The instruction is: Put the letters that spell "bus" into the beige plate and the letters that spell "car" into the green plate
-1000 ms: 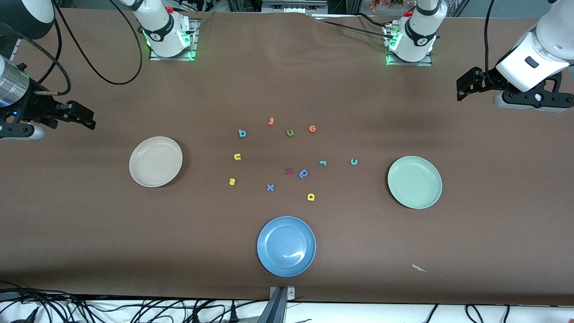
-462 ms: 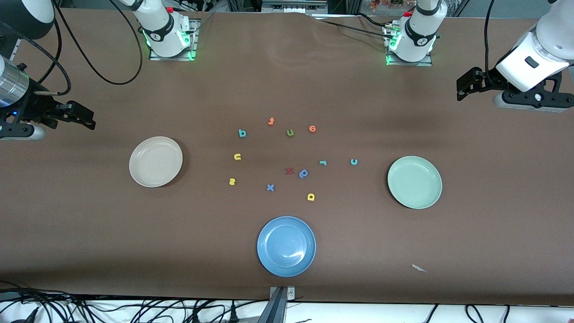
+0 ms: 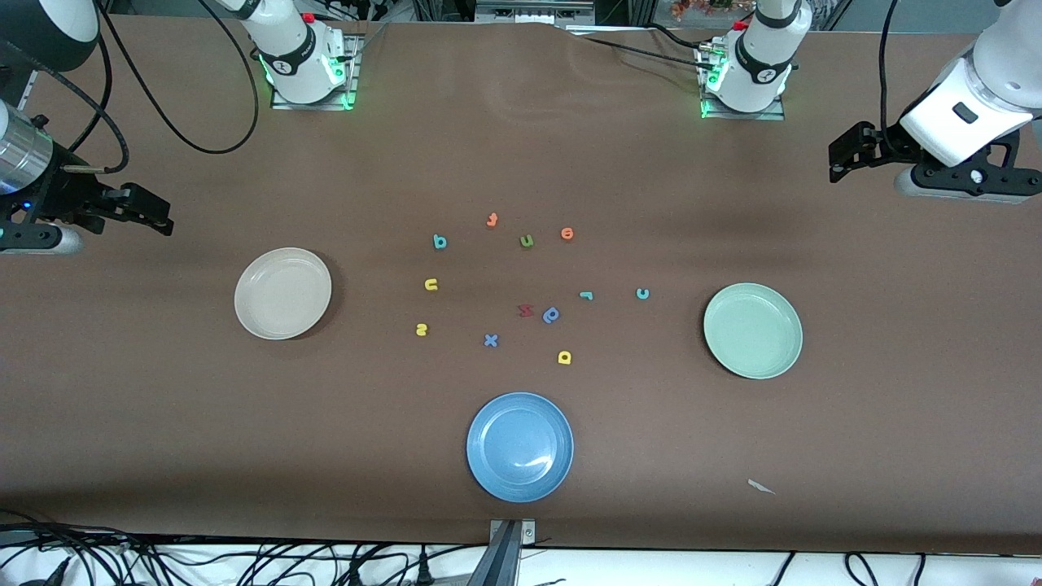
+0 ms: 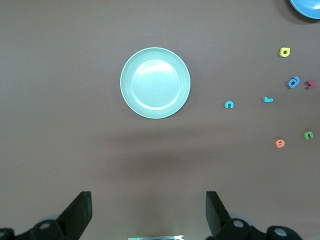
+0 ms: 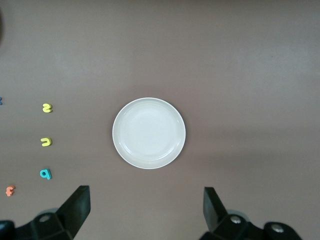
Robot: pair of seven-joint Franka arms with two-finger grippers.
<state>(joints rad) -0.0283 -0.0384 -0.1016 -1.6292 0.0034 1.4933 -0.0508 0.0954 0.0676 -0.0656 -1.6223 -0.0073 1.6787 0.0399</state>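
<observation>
Counting: 3 plates point(image 3: 282, 294) | 12 letters point(image 3: 526, 241) | left claw point(image 3: 838, 159) apart | right claw point(image 3: 155, 216) apart

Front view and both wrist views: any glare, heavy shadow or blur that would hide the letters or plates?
Front view: even light; a small bright glint on the blue plate, soft shadow beside the beige plate; letters small but legible. Left wrist view: a broad soft shadow band crosses the table near the green plate. Right wrist view: evenly lit, sharp.
</observation>
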